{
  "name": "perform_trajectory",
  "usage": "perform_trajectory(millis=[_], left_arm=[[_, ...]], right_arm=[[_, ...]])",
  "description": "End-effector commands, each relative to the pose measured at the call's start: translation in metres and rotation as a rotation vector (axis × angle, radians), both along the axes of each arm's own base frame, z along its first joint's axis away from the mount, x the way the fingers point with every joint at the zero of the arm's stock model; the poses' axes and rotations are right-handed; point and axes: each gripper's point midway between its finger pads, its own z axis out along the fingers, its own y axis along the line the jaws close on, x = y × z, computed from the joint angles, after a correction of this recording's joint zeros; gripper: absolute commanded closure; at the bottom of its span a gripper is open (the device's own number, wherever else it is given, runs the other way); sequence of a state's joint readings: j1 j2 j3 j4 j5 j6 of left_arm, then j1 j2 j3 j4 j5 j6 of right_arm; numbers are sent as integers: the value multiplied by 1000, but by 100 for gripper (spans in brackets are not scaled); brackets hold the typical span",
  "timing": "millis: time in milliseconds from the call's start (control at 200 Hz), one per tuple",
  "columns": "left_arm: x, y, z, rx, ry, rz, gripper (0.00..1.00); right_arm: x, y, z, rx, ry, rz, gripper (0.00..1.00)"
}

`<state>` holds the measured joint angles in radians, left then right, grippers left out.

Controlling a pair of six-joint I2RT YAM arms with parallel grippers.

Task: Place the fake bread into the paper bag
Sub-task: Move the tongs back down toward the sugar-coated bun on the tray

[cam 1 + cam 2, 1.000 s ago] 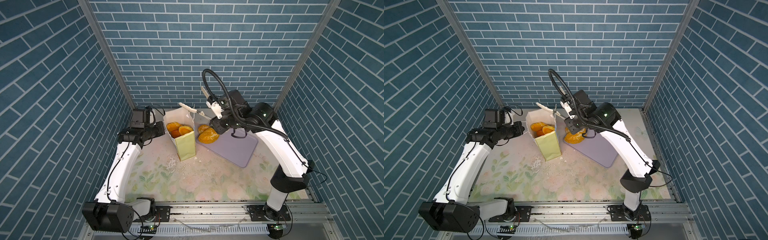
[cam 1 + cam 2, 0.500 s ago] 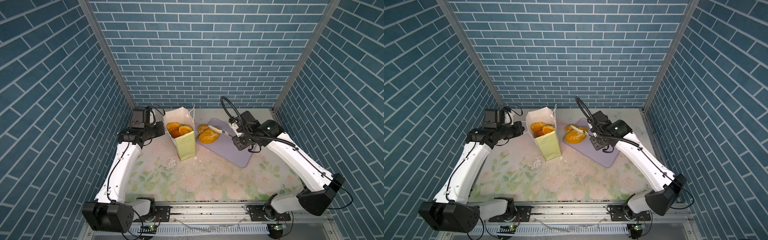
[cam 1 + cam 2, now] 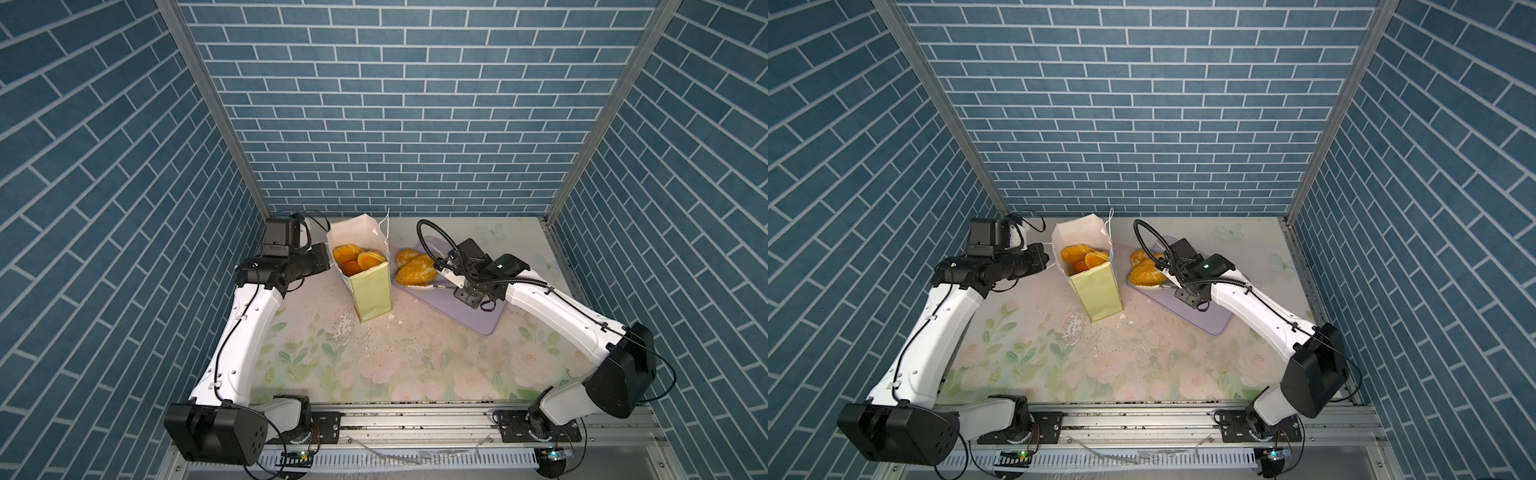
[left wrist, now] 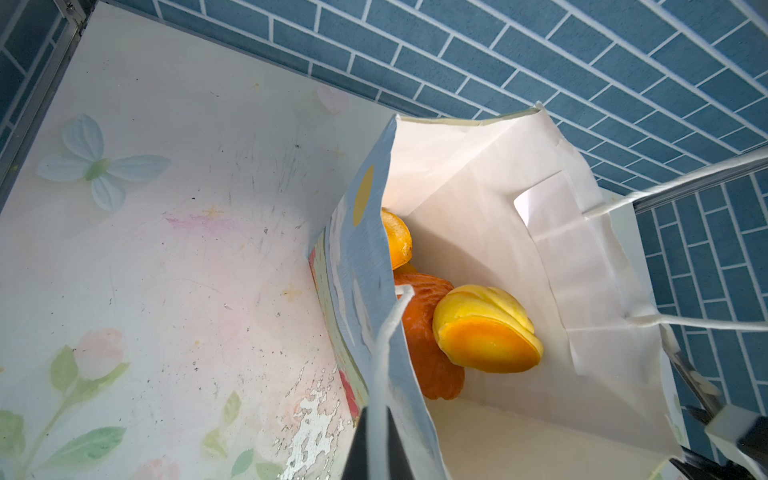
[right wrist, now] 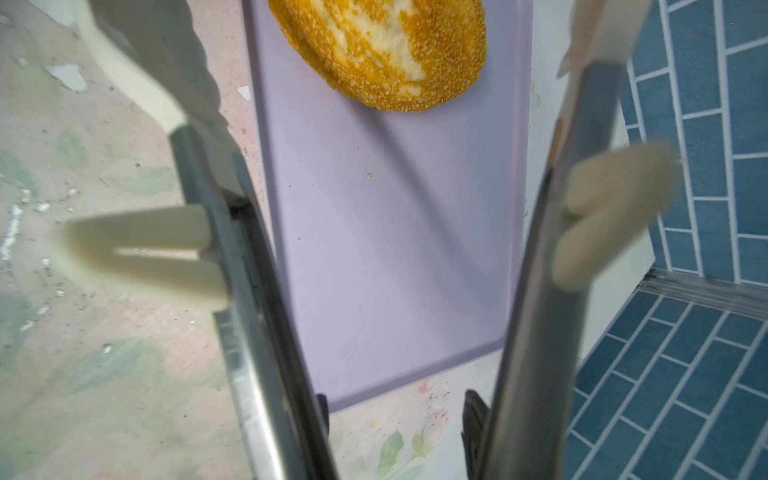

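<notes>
**A:** Where is the fake bread?

**B:** It's split. Several pieces point(image 3: 358, 259) are inside the paper bag point(image 3: 372, 296), piled close to its rim. Two are outside, on the lavender tray point(image 3: 478, 318) that lies on the surface just beside the bag. One is a seeded oval loaf point(image 3: 417, 271) at the tray end nearest the bag, and a smaller pastry point(image 3: 405, 254) lies against it.

**A:** And the end effectors?

**B:** The left end effector point(image 4: 375, 446) is pinched fully together on the bag's white cord handle, at the rim on the side away from the tray. The right end effector point(image 3: 439, 279) has long metal fingers point(image 5: 266, 332) with cream tips. They are spread partway and grip nothing. The tips sit along the loaf's two sides, and I can't tell whether they touch it.

**A:** How will the loaf handle?

**B:** My guess is that it's light and rigid, a hollow toy. The glossy, rounded shell could squirt out of a squeeze near either tapered end. I'd take it across the short width at the middle, where the seeded texture gives the tips some bite.

**A:** And the bag?

**B:** It's thin paper, tall and narrow, so it would probably tip if it were nudged. With the pile already high, I'd say the loaf should go in end-first, clear of the rim.
</notes>
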<state>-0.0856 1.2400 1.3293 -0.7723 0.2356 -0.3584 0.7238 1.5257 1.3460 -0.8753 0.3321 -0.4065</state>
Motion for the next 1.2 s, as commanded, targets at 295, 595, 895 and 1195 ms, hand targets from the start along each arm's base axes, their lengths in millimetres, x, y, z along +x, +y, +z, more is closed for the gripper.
perform_trajectory(millis=[295,595,895,1195], left_arm=[[1,1,-14,30,28,-10,95],[0,3,-17,40,34,-11,95],[1,2,-17,32,38,-11,95],[-2,3,-14,38,36,-7,95]], right_arm=[[44,18,-32,-152,-35,154,47],[64,14,-28,-117,-55,105,51],[71,-3,-29,-161,-60,73,52],[78,-7,-24,-197,-88,86,52]])
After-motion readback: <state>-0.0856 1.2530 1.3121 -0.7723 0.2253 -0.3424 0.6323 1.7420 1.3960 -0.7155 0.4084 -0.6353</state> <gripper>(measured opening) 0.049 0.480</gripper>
